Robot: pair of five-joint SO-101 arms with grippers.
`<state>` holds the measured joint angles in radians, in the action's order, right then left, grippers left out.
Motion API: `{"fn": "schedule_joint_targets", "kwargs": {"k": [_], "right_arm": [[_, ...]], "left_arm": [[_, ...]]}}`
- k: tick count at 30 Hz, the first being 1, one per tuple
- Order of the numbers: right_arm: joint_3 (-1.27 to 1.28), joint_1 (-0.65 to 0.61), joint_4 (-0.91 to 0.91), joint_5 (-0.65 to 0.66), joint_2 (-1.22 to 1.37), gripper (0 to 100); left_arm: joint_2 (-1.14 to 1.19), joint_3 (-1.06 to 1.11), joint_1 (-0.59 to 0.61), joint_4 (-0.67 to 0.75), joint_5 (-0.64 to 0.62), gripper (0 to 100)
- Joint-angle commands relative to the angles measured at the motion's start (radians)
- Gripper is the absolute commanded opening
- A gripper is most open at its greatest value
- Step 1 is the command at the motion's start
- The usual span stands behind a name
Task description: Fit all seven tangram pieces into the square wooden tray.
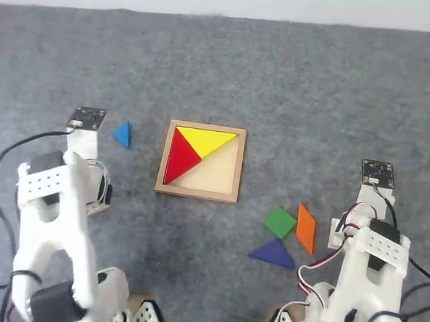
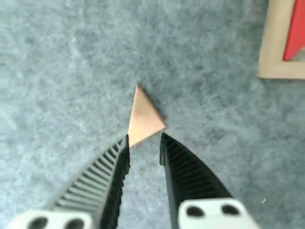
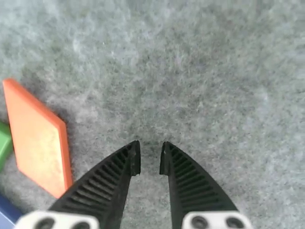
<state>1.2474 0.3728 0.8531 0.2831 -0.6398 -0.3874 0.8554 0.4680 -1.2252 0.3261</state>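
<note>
Square wooden tray (image 1: 197, 194) mid-table, holding red triangle (image 1: 180, 156) and yellow triangle (image 1: 205, 139), which meet along one edge. Small triangle (image 2: 143, 117) lies flat on the grey table (image 1: 278, 77) left of the tray, apart from it. Left jaws slightly parted, empty, tips just short of its near edge. Green square (image 1: 280, 222), orange parallelogram (image 1: 306, 228) and dark blue triangle (image 1: 273, 253) clustered right of the tray. Right jaws slightly parted, empty, over table beside the parallelogram

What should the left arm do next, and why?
Probably ease the left gripper forward and down so its jaws straddle the tan triangle. That piece lies flat on the mat just ahead of its tips, jaws slightly apart and holding nothing. The wooden tray so far holds the red triangle and yellow triangle.
</note>
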Motion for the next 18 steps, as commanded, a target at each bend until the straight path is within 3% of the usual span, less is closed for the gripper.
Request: {"fn": "schedule_joint_targets", "kwargs": {"k": [1,11,18], "right_arm": [[-0.008,-0.004,-0.007,0.011,0.001,8.4],[-0.008,-0.004,-0.007,0.011,0.001,8.4],[-0.008,-0.002,-0.007,0.012,0.001,8.4]], "left_arm": [[-0.060,0.016,-0.021,-0.009,-0.015,11],[-0.043,0.081,0.005,0.091,-0.008,17],[0.259,-0.005,0.009,0.161,-0.006,17]]}}
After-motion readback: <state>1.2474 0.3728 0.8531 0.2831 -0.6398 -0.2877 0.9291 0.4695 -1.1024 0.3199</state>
